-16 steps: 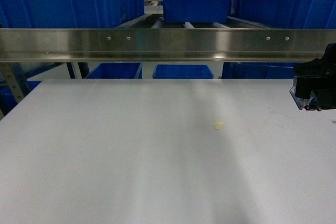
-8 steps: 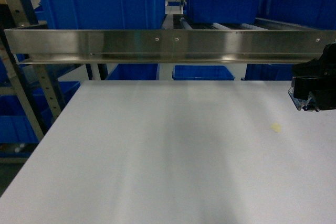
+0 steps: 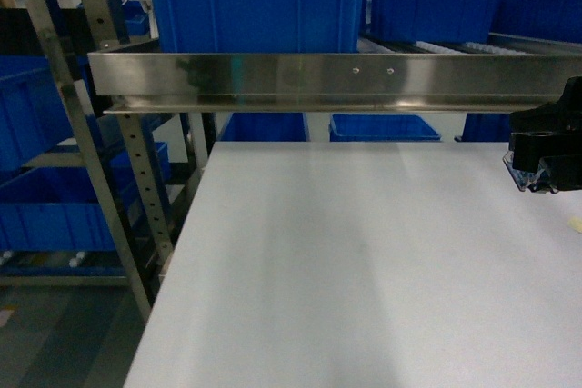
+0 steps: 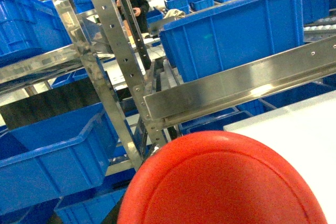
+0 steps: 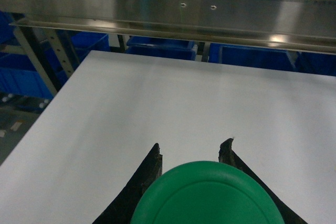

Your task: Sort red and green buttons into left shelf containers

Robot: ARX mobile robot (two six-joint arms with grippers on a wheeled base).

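On the left of the head view stands the metal shelving (image 3: 109,134) with blue bins (image 3: 55,206), presumably the goal. Beside it, the white table (image 3: 364,261) lies bare. Only the wrist views show the cargo: the right gripper (image 5: 194,153) pinches the green button (image 5: 207,195), while the red button (image 4: 226,182) fills the left camera, its gripper's state unreadable.

A white table (image 3: 364,261) stands before a steel shelf rail (image 3: 336,79).
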